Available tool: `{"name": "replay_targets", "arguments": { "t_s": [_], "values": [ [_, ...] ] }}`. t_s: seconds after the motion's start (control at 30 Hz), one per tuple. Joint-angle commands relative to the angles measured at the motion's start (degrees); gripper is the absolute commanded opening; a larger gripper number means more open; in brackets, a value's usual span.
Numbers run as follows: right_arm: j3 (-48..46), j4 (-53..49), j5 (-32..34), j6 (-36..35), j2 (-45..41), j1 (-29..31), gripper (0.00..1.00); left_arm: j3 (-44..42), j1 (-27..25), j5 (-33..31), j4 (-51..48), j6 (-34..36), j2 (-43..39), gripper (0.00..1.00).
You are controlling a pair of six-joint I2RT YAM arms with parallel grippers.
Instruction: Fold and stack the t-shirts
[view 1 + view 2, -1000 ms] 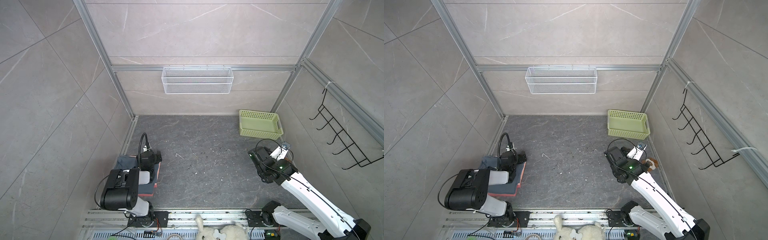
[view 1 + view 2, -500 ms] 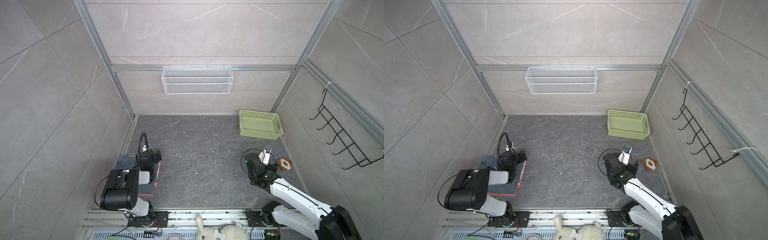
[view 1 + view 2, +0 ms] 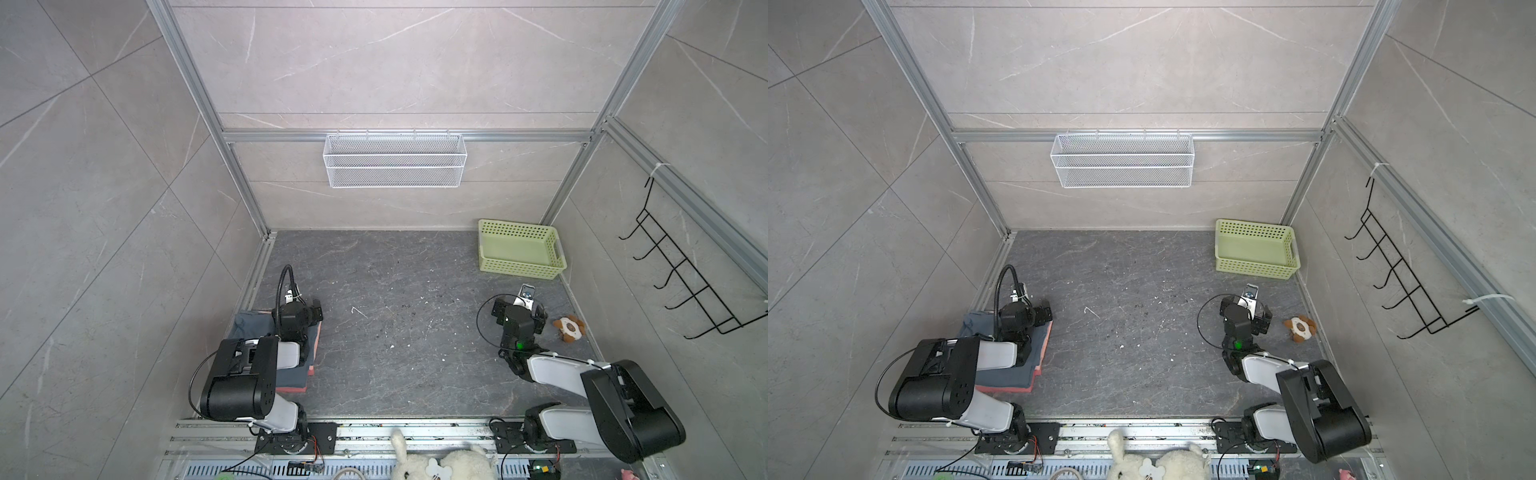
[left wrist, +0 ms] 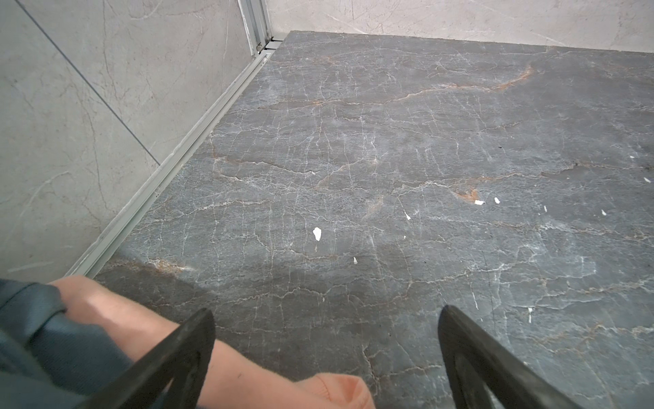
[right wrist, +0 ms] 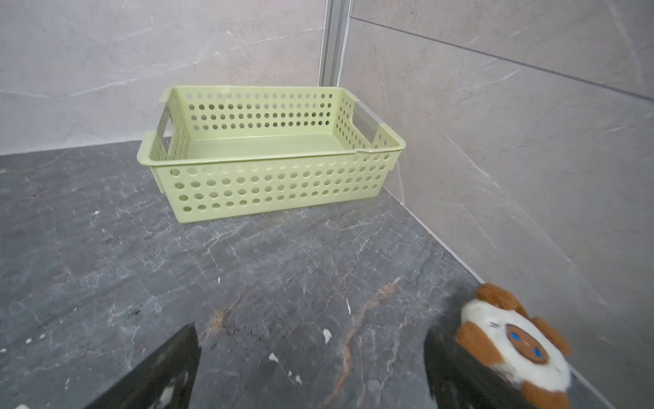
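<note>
The t-shirts lie folded in a stack at the left wall, under my left arm. A slate blue-grey t-shirt point(image 3: 248, 329) point(image 3: 1013, 376) is on top, and salmon-pink t-shirt point(image 3: 291, 390) point(image 3: 1042, 345) edges show beneath it. My left gripper point(image 3: 313, 311) point(image 3: 1045, 314) hovers low over the stack's far corner. In the left wrist view it point(image 4: 325, 313) is open and holds nothing, with salmon-pink cloth point(image 4: 116, 311) and blue-grey cloth point(image 4: 53, 340) beside one finger. My right gripper point(image 3: 518, 312) point(image 3: 1246, 318) point(image 5: 311, 331) is open and empty above bare floor.
A pale green basket point(image 3: 519, 272) point(image 3: 1254, 266) point(image 5: 269, 191) stands empty in the back right corner. A small brown-and-white plush toy point(image 3: 569, 328) point(image 3: 1300, 328) point(image 5: 513, 347) lies beside the right gripper. A wire basket point(image 3: 395, 166) and a hook rack point(image 3: 685, 282) hang on the walls.
The right arm has drawn back toward its base and folded up, uncovering the plush toy. The left arm and the stack have not moved.
</note>
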Motion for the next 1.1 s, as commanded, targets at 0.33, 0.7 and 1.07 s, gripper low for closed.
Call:
{"name": "replay_targets", "arguments": {
  "t_s": [0.33,0.7,1.07],
  "values": [
    [4.2,2.6,-23.8,-4.7,8.1,-4.0,0.99,0.4,0.4,-0.4,3.2,0.6,-0.6,1.0],
    [4.2,3.3,-24.3,-4.6,8.5,-4.5,0.99,0.6,0.4,-0.4,2.9,0.6,-0.4,1.0],
    [4.0,3.9,-24.2,-4.9,8.5,-4.5,0.99,0.6,0.5,-0.2,2.9,0.4,-0.5,1.0]
  ]
}}
